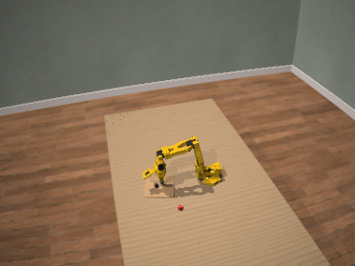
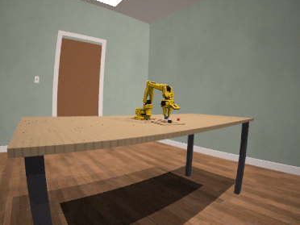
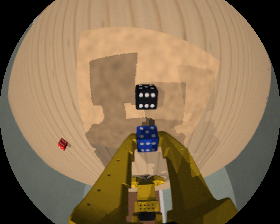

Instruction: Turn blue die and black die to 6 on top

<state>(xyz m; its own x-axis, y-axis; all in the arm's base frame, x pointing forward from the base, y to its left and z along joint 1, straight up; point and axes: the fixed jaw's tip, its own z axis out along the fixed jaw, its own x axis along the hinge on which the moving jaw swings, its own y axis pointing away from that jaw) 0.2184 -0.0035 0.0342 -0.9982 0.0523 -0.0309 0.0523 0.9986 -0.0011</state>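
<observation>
My gripper [image 3: 148,138] [image 1: 159,181] [image 2: 165,118] is shut on the blue die [image 3: 148,137], which it holds at the fingertips over the tan mat [image 3: 188,60] [image 1: 149,193]. The black die [image 3: 146,97] [image 1: 156,185] lies flat on the mat just beyond the blue one, with a six-pip face toward the wrist camera. The red die [image 3: 63,143] [image 1: 180,207] [image 2: 177,118] lies on the bare table, off the mat, to the left in the wrist view.
The arm's base [image 1: 212,174] stands on the table [image 1: 229,230] beside the mat. The table's edges are far from the dice in the top and exterior views.
</observation>
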